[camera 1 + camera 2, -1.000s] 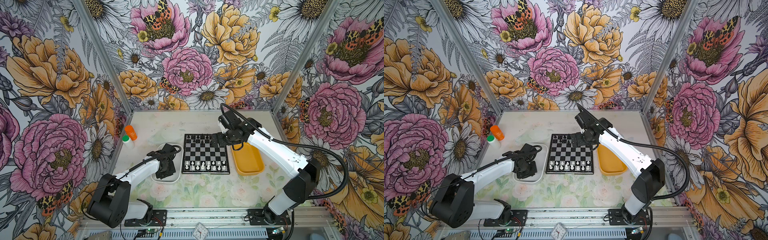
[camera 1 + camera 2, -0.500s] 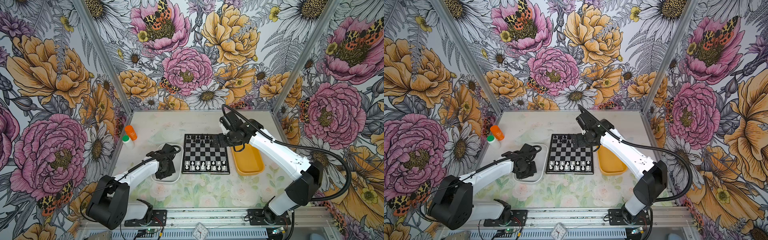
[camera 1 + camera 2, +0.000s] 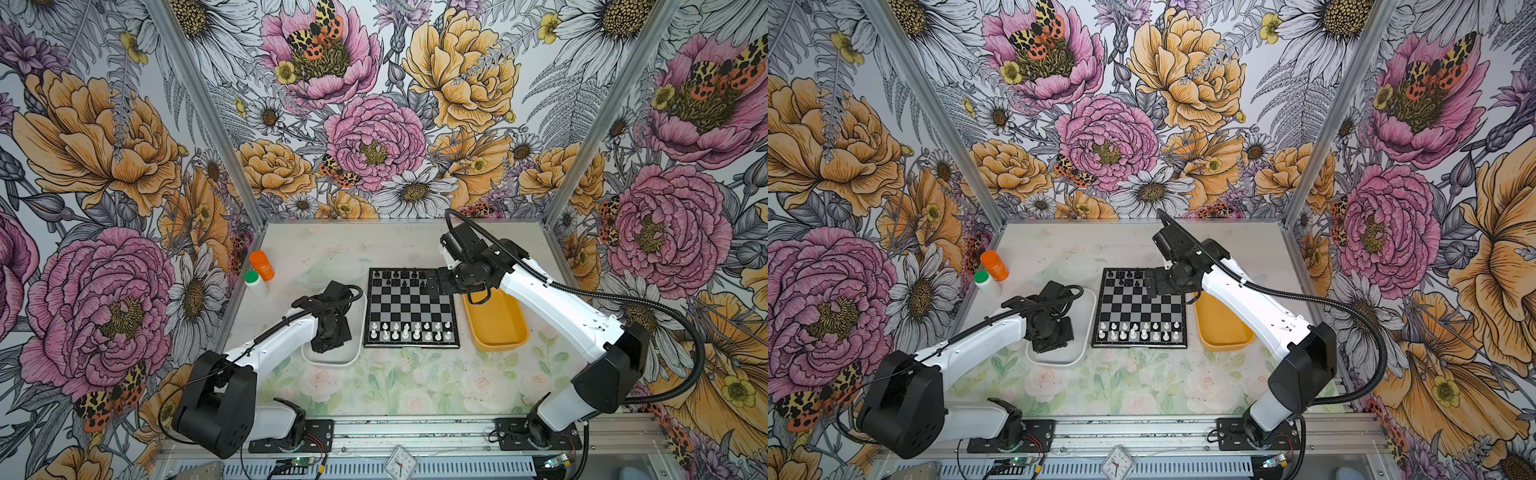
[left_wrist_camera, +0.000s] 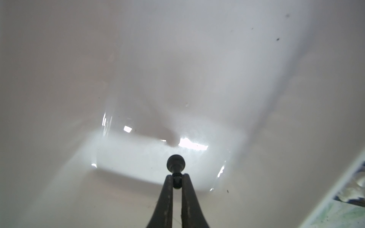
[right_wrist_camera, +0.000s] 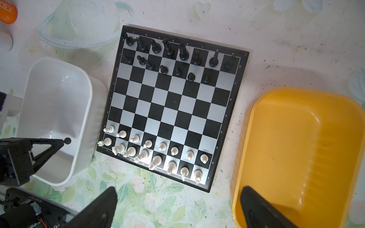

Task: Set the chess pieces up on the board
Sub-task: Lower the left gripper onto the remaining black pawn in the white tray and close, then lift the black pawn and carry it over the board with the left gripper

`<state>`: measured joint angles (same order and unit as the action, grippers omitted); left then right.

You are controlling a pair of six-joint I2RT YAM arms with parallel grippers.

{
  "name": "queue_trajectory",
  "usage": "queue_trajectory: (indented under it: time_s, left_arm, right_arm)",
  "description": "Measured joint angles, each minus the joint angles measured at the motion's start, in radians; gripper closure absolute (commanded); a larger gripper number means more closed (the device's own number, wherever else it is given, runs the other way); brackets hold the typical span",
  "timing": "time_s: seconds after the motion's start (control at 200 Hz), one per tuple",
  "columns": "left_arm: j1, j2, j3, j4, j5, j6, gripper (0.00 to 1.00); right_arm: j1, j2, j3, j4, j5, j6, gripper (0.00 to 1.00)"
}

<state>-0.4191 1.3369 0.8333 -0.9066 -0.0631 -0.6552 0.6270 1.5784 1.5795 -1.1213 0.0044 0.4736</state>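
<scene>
The board (image 3: 409,305) (image 3: 1138,305) (image 5: 171,102) lies flat mid-table. Several black chess pieces (image 3: 399,276) (image 5: 167,48) stand on its two far rows, and several white ones (image 3: 409,330) (image 5: 158,150) on its two near rows. My left gripper (image 4: 176,175) (image 3: 332,338) (image 3: 1050,332) points down inside the white tray (image 3: 332,359) (image 5: 59,65), shut on a small black chess piece (image 4: 175,163) (image 5: 67,140) just above the tray floor. My right gripper (image 5: 177,207) (image 3: 432,286) (image 3: 1152,286) hangs open above the board's far right corner, holding nothing.
A yellow tray (image 3: 494,324) (image 3: 1221,328) (image 5: 306,148) sits right of the board. An orange bottle (image 3: 262,264) and a green-capped white bottle (image 3: 254,282) stand at the far left. A ringed planet is printed on the table behind the white tray.
My left gripper's jaws have closed on the black piece inside the white tray. The right arm has drifted slightly over the board's far right, still open.
</scene>
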Motion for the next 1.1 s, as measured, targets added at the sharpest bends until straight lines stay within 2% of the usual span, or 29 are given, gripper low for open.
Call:
queue_trajectory:
  time_s: [0.18,0.41,0.605,0.941,1.101]
  left_arm:
    - [0.003,0.054,0.168,-0.056,-0.007,0.035,0.92]
    - [-0.026,0.193,0.450,-0.127,-0.013,0.086,0.92]
    - [-0.123,0.394,0.755,-0.178,-0.018,0.128,0.93]
    - [-0.291,0.836,1.294,-0.270,0.024,0.176,0.93]
    - [-0.347,0.973,1.439,-0.305,0.050,0.184,0.93]
  right_arm:
    - [-0.001,-0.021,-0.014,0.005,0.003,0.003,0.00]
    - [-0.020,-0.081,-0.064,0.005,0.019,0.015,0.00]
    - [-0.060,-0.188,-0.139,0.005,0.033,0.039,0.00]
    - [-0.173,-0.352,-0.257,-0.020,0.055,0.061,0.00]
    - [-0.224,-0.405,-0.291,-0.036,0.053,0.060,0.00]
